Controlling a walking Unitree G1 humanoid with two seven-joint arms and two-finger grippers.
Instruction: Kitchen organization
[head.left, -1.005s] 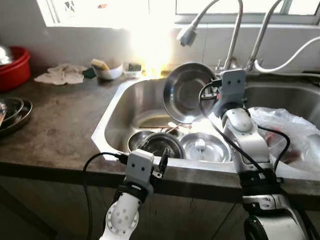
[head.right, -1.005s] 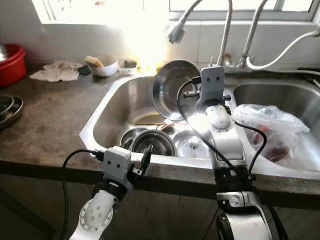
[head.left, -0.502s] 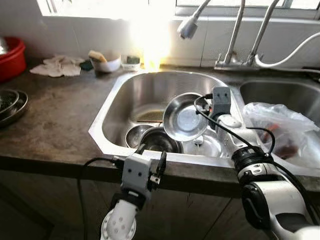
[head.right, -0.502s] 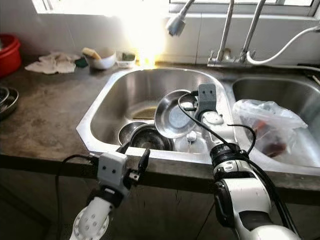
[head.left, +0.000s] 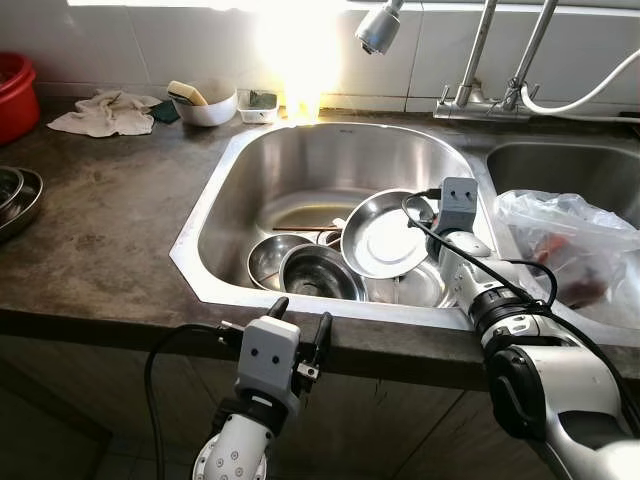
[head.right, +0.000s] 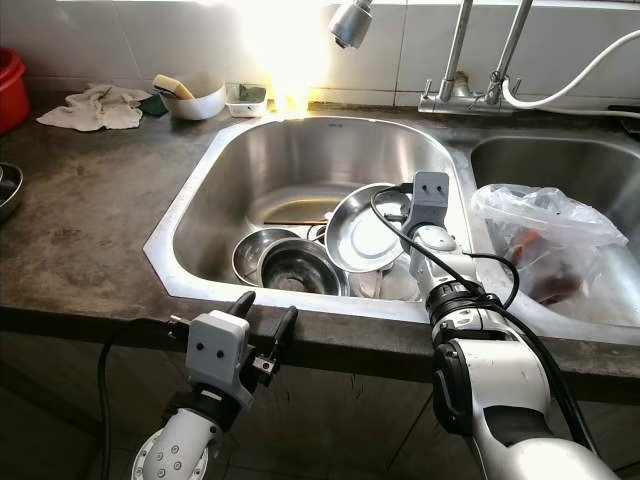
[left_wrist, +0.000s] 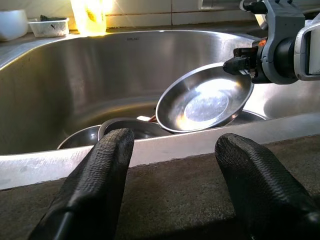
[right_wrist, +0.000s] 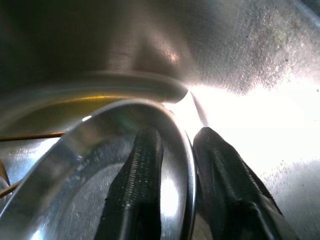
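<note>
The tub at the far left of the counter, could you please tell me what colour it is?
The tub is red, clearest in the left eye view.

I see a glossy steel plate (head.left: 388, 235) in a brushed metal sink (head.left: 250, 190), matt rough stone counter (head.left: 100, 230), crinkled clear plastic bag (head.left: 565, 240).

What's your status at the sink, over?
Right claw shut on steel plate rim, plate tilted above the sink dishes. Left claw open, idle at the counter edge. Bowls stacked below the plate.
</note>
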